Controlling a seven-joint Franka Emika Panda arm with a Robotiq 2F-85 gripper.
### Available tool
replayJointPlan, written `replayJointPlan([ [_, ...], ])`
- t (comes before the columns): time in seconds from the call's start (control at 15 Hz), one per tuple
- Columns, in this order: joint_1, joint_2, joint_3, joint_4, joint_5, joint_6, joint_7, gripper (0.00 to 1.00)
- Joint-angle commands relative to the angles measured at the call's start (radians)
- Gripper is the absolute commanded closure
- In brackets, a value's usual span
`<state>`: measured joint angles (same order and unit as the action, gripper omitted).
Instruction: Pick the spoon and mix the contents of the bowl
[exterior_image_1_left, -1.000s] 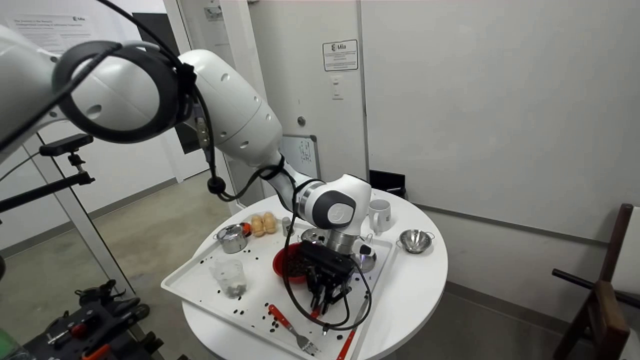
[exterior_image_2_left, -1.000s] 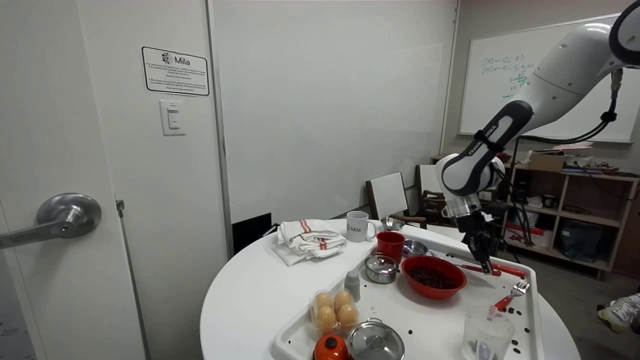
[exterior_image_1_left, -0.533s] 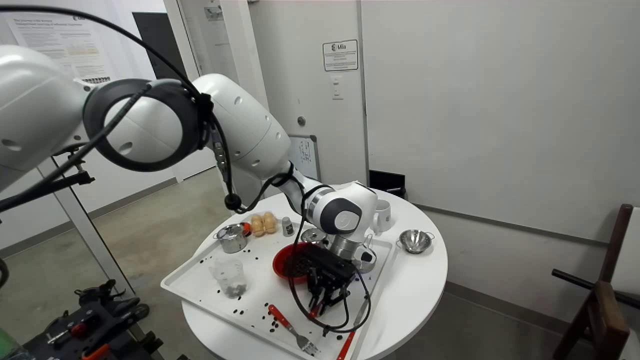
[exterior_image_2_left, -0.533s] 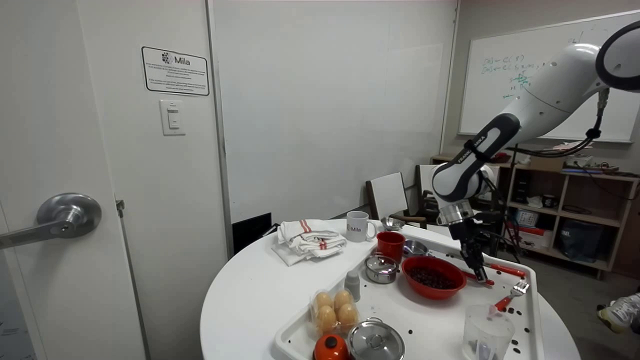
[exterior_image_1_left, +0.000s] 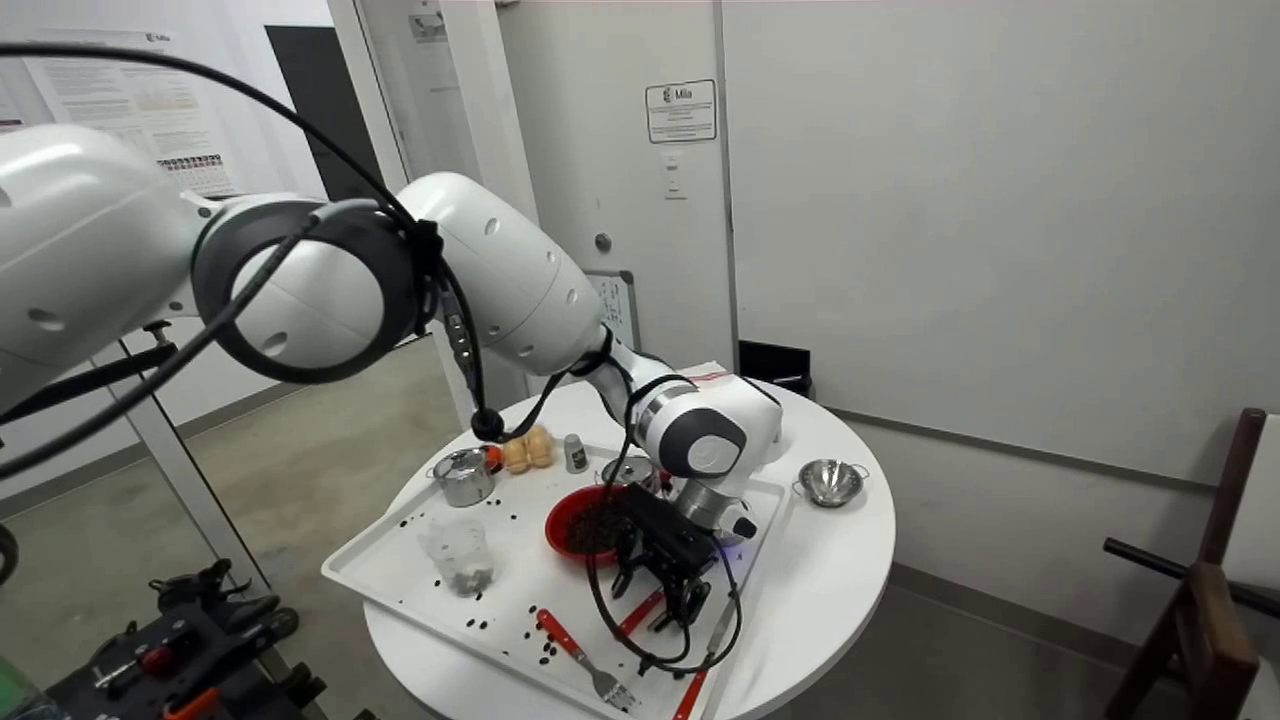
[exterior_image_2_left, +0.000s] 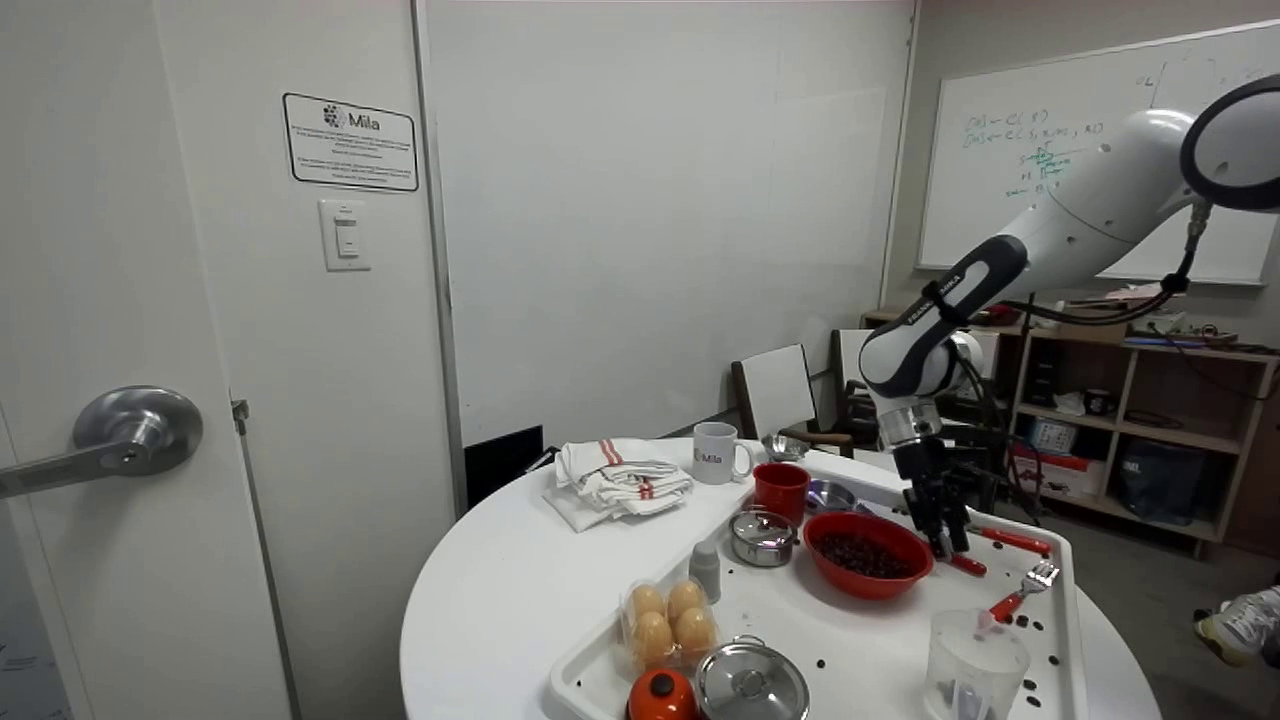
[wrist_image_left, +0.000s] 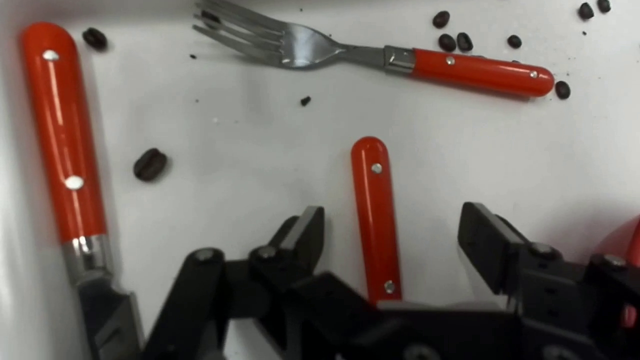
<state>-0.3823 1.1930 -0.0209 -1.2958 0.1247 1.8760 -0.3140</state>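
A red handle (wrist_image_left: 377, 220), taken as the spoon's, lies on the tray between the spread fingers of my gripper (wrist_image_left: 392, 214) in the wrist view, touching neither. Its head is hidden under the gripper body. The same handle (exterior_image_2_left: 968, 565) pokes out beside my fingertips in an exterior view, and its red length (exterior_image_1_left: 640, 612) shows beneath the gripper (exterior_image_1_left: 645, 606) in an exterior view. Close by, the round red bowl (exterior_image_2_left: 862, 586) holds dark beans. Part of this bowl (exterior_image_1_left: 556, 525) is covered by the gripper in an exterior view; only its edge (wrist_image_left: 634, 247) enters the wrist view.
Nearby on the white tray (exterior_image_1_left: 400, 590) lie a fork (wrist_image_left: 480, 72) and a knife (wrist_image_left: 65, 140), both red-handled, with loose beans around. A clear measuring cup (exterior_image_2_left: 975, 660), lidded steel pot (exterior_image_2_left: 762, 540), red cup (exterior_image_2_left: 780, 492) and egg box (exterior_image_2_left: 668, 625) also stand there.
My gripper's fingers have spread from shut to wide apart. The arm has come lower, and the hand has shifted slightly toward the bowl, over the red handle.
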Motion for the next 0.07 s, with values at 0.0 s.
replayJointPlan([
  [0.0, 0.0, 0.008, -0.003, 0.013, 0.003, -0.006, -0.001, 0.26],
])
